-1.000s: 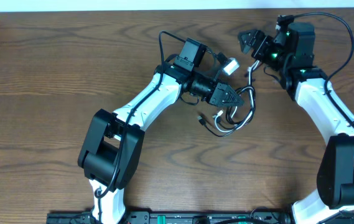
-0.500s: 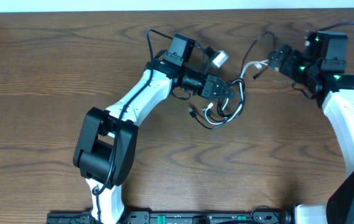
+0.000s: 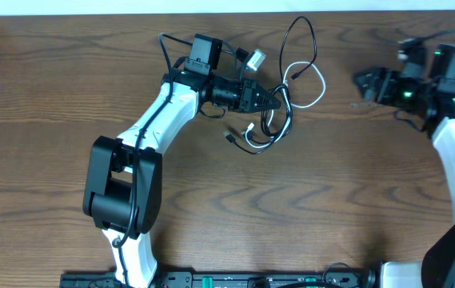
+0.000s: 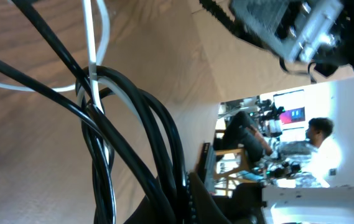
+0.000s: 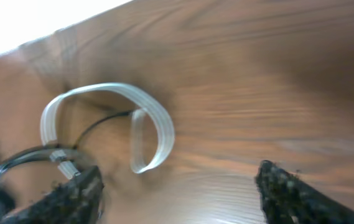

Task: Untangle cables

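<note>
My left gripper (image 3: 275, 100) is shut on the tangled cables. In the overhead view a coil of the black cable (image 3: 265, 132) hangs from it toward the table, and a thin black loop (image 3: 303, 36) runs to the far edge. The white cable (image 3: 313, 84) lies in a loop to its right. In the left wrist view several black strands (image 4: 133, 124) and a white strand (image 4: 93, 56) cross just ahead of the jaws (image 4: 177, 199). My right gripper (image 3: 365, 80) is open and empty, to the right of the white loop (image 5: 111, 118), its fingers wide apart (image 5: 180, 193).
The wooden table (image 3: 331, 200) ends at a pale far edge (image 3: 131, 6) just behind the cables. A small silvery camera (image 3: 256, 58) sticks up by the left wrist. The right arm's own thick black wire (image 3: 451, 36) arcs at the far right.
My right gripper has let go of the cable end and pulled away to the right. My left gripper has carried the bundle left and toward the far edge. The white cable now lies in a loose loop.
</note>
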